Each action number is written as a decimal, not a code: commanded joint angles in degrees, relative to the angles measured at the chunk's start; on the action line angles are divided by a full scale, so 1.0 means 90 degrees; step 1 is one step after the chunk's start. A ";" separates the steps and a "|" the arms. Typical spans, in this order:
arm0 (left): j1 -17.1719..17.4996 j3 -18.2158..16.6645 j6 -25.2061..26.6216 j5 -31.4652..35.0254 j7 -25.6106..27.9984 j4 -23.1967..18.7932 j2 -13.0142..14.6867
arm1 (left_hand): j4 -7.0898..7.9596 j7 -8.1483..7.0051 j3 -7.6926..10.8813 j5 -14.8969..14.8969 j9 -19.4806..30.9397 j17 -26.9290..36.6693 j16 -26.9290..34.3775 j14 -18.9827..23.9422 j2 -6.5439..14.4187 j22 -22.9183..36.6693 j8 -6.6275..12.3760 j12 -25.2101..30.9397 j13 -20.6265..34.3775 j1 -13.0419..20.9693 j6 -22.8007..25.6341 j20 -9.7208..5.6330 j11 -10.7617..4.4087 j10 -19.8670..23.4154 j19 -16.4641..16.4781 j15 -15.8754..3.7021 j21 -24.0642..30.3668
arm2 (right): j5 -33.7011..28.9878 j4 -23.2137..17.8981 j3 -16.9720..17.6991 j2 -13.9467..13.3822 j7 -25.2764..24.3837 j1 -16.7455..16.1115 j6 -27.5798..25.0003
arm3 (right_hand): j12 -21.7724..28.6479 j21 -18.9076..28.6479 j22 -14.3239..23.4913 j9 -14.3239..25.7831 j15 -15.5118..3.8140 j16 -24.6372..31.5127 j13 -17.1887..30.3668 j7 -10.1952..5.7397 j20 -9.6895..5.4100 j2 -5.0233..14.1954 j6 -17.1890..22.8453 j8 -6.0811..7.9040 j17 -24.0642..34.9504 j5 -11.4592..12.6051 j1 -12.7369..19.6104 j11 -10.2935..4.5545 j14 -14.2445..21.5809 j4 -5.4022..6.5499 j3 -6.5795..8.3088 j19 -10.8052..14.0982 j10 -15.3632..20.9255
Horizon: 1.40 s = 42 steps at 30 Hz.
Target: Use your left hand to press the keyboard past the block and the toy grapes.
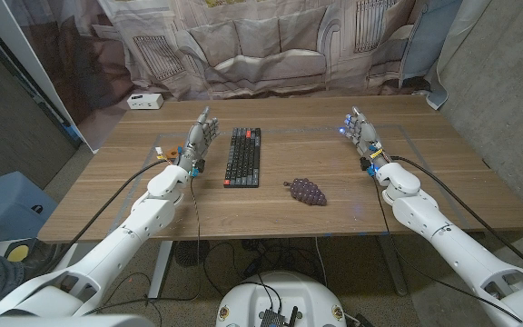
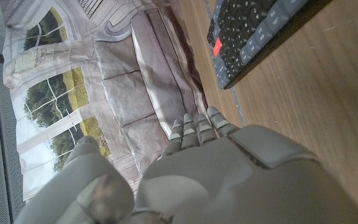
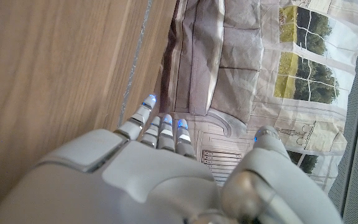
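**Both hands upright and empty, keyboard between them**

Left hand (image 1: 201,136) stands over the table's left part with its pale grey, hard-shelled fingers extended and slightly apart, holding nothing. It is just beside the keyboard (image 1: 242,156) but not touching it. From the left wrist view the smooth moulded palm of the hand (image 2: 229,180) leads up to segmented fingertips (image 2: 194,127), and the keyboard's corner (image 2: 253,34) shows dark keycaps with small white legends and one red key.

That keyboard is a slim black rectangle lying flat on the wooden table (image 1: 443,182), its long side running away from the robot. The tabletop is brown with a fine straight grain. Toy grapes (image 1: 305,191) lie near the keyboard's near right corner, apart from it: a cluster of glossy purple beads tapering to one end.

On the other side, well apart from the grapes, the right hand (image 1: 360,130) is likewise raised with fingers spread and empty; blue lights glow at its fingertips (image 3: 160,127).

A small white box (image 1: 144,101) sits at the table's far left corner. Behind the table hangs a creased cloth backdrop (image 1: 261,45) printed with a sofa and windows.
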 commanded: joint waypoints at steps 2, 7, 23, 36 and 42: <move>0.0201 -0.0053 -0.0158 0.0272 0.0364 -0.0232 0.0102 | -0.0018 -0.0020 0.0055 0.0042 0.0011 0.0006 0.0075 0.0147 0.0027 0.0010 0.0080 0.0072 -0.0043 0.0048 0.0182 0.0098 0.0004 0.0182 0.0102 0.0016 0.0004 | -0.0056 -0.0199 0.0044 -0.0049 -0.0167 -0.0191 0.0077 | 0.0028 -0.0001 0.0017 0.0028 0.0060 0.0053 -0.0003 0.0014 0.0012 0.0003 0.0056 0.0030 -0.0005 0.0023 0.0047 0.0022 0.0033 0.0007 0.0039 0.0073 0.0033; 0.0132 -0.0054 -0.0369 0.0377 0.0309 -0.0058 0.0093 | -0.0045 -0.0023 0.0059 0.0037 0.0013 0.0003 0.0111 0.0304 0.0042 0.0011 0.0108 0.0117 -0.0119 0.0074 0.0308 0.0096 -0.0042 0.0330 0.0234 -0.0021 -0.0012 | -0.0130 -0.0364 0.0059 -0.0103 -0.0276 -0.0300 0.0106 | 0.0031 -0.0018 0.0018 0.0028 0.0064 0.0058 -0.0021 0.0011 0.0023 0.0013 0.0066 0.0029 -0.0022 0.0020 0.0042 0.0035 0.0047 0.0004 0.0035 0.0087 0.0049; -0.0291 0.0190 -0.0640 0.1261 0.0563 0.0252 0.0165 | -0.0113 -0.0037 0.0077 0.0026 0.0018 -0.0002 0.0135 0.0543 0.0078 0.0012 0.0146 0.0180 -0.0269 0.0147 0.0563 0.0126 -0.0049 0.0595 0.0393 -0.0058 -0.0093 | -0.0178 -0.0761 0.0185 -0.0288 -0.0459 -0.0569 0.0107 | 0.0035 -0.0060 0.0019 0.0027 0.0068 0.0063 -0.0062 0.0016 0.0040 0.0029 0.0108 0.0034 -0.0065 0.0013 0.0030 0.0052 0.0070 -0.0003 0.0021 0.0121 0.0077; -0.0451 0.0306 -0.0925 0.1916 0.1092 0.0471 0.0054 | -0.0159 -0.0073 0.0089 0.0017 0.0022 -0.0002 0.0166 0.0759 0.0101 0.0014 0.0180 0.0213 -0.0362 0.0195 0.0780 0.0152 -0.0055 0.0758 0.0493 -0.0052 -0.0152 | -0.0246 -0.0822 0.0230 -0.0312 -0.0562 -0.0637 0.0169 | 0.0033 -0.0127 0.0020 0.0034 0.0079 0.0064 -0.0111 0.0037 0.0053 0.0061 0.0385 0.0124 -0.0124 0.0008 0.0014 0.0054 0.0083 -0.0012 0.0006 0.0148 0.0094; -0.0552 0.0355 -0.1389 0.2328 0.1439 0.0755 -0.0073 | -0.0210 -0.0126 0.0108 0.0006 0.0026 -0.0003 0.0188 0.0986 0.0136 0.0016 0.0232 0.0263 -0.0460 0.0248 0.1091 0.0140 -0.0126 0.0978 0.0606 -0.0137 -0.0217 | -0.0248 -0.0818 0.0258 -0.0295 -0.0575 -0.0702 0.0268 | 0.0038 -0.0163 0.0021 0.0041 0.0080 0.0064 -0.0134 -0.0059 0.0065 0.0072 0.0270 0.0064 -0.0161 0.0007 0.0016 0.0091 0.0098 -0.0026 -0.0001 0.0173 0.0117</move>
